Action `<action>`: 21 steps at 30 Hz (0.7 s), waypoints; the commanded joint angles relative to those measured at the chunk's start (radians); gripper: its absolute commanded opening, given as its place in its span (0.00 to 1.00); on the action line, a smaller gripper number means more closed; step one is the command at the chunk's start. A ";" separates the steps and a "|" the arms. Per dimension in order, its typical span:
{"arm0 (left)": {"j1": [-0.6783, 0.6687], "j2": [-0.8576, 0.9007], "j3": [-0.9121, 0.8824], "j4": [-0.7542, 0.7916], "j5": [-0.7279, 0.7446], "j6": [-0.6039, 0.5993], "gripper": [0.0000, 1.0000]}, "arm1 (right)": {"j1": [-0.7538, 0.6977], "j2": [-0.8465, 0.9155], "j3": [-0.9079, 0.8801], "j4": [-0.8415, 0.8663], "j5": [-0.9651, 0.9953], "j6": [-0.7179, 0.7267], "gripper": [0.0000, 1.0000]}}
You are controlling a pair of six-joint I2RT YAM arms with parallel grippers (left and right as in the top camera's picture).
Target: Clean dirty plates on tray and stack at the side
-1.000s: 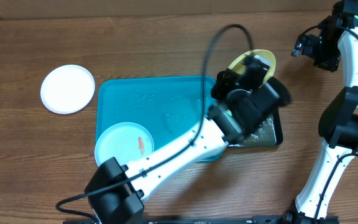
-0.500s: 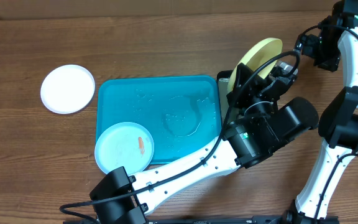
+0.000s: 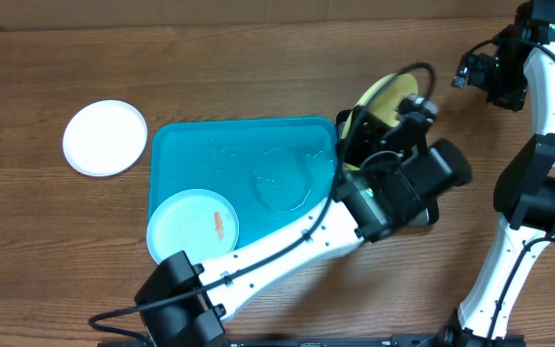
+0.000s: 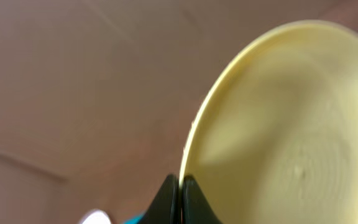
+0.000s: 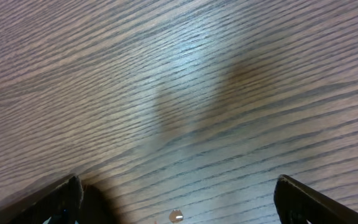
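Observation:
My left gripper (image 4: pixel 180 199) is shut on the rim of the yellow-green plate (image 4: pixel 291 124) and holds it tilted on edge above the black tray; the plate also shows in the overhead view (image 3: pixel 385 99), partly hidden by the arm. The light blue plate (image 3: pixel 193 229) with an orange smear lies in the near left corner of the turquoise tray (image 3: pixel 258 145). The white plate (image 3: pixel 105 137) lies on the table left of the tray. My right gripper (image 5: pixel 178 202) is open and empty over bare wood at the far right (image 3: pixel 478 69).
A black tray (image 3: pixel 430 207) sits right of the turquoise tray, mostly hidden under my left arm. Water patches glisten on the turquoise tray's middle (image 3: pixel 282 183). A small water drop (image 5: pixel 176 216) lies on the wood below my right gripper.
My left arm swung the yellow-green plate right and up, then back left and lower over the black tray. The right arm has not moved.

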 commanded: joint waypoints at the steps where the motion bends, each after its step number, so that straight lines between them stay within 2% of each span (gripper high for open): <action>1: 0.106 0.006 0.016 -0.108 0.358 -0.341 0.04 | -0.007 -0.023 0.022 0.006 0.000 0.004 1.00; 5: 0.269 0.006 0.016 -0.207 0.734 -0.444 0.04 | -0.007 -0.023 0.022 0.006 0.000 0.004 1.00; 10: 0.541 0.006 0.016 -0.299 1.203 -0.446 0.04 | -0.007 -0.023 0.022 0.006 0.000 0.004 1.00; 13: 0.729 0.006 0.016 -0.370 1.390 -0.446 0.04 | -0.007 -0.023 0.022 0.006 0.000 0.004 1.00; 16: 0.909 0.006 0.016 -0.441 1.462 -0.446 0.04 | -0.007 -0.023 0.022 0.006 0.000 0.004 1.00; 21: 1.216 0.006 0.016 -0.533 1.464 -0.440 0.04 | -0.007 -0.023 0.022 0.006 0.000 0.004 1.00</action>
